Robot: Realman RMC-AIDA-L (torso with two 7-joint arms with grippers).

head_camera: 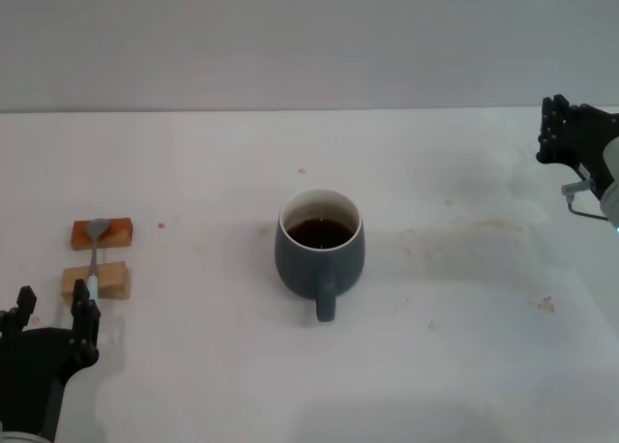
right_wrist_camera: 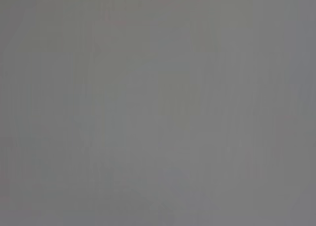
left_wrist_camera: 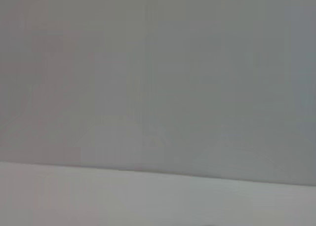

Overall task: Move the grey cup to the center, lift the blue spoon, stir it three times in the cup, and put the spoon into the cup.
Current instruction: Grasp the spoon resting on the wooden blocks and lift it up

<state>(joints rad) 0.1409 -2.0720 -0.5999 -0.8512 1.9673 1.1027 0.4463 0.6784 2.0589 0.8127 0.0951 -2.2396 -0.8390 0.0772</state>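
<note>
Spoon (head_camera: 94, 252) lower left on blocks (head_camera: 100, 257) — thin, light, slippery; pinch handle. Left gripper (head_camera: 53, 312) fingers spread, empty — right gripper (head_camera: 565, 133) unclear.

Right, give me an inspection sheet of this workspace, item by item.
Surface: white table, faint brownish stains and specks.
Job's things: grey cup at the middle, upright, dark liquid inside, handle toward the robot; blue spoon lying across two wooden blocks at the robot's left.
Clutter: nothing seen beyond the blocks.
Grippers: left pincer open, just short of the spoon's handle end; right pincer at the far right edge, away from the cup.
Cables: a short dark one at the right gripper's wrist.
Surroundings: plain grey wall behind the table.
</note>
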